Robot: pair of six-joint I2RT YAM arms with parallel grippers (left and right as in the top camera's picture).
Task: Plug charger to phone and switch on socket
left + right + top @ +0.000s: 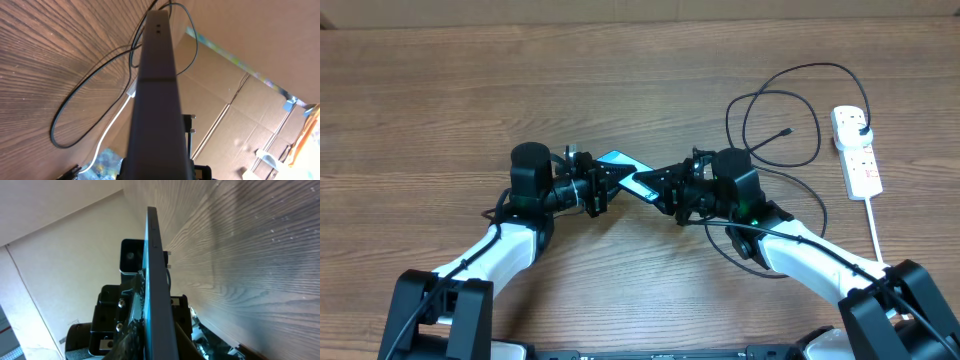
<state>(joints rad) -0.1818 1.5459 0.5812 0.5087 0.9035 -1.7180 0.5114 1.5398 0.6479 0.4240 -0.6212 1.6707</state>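
Note:
The phone [618,160], with its light blue screen, is held off the table between both grippers. My left gripper [594,186] is shut on its left end and my right gripper [666,190] is opening around its right end. In the left wrist view the phone [156,100] shows edge-on, running up from the jaws; in the right wrist view it [159,290] also shows edge-on. The charger [772,98] lies in loose black loops at the right. Its connector tip [788,131] lies free on the table. Its plug head [861,127] sits in the socket [863,168].
The socket's thick white cord [876,228] runs toward the table's front right edge. Part of the black cable passes under my right arm [790,245]. Cardboard boxes [240,115] stand beyond the table.

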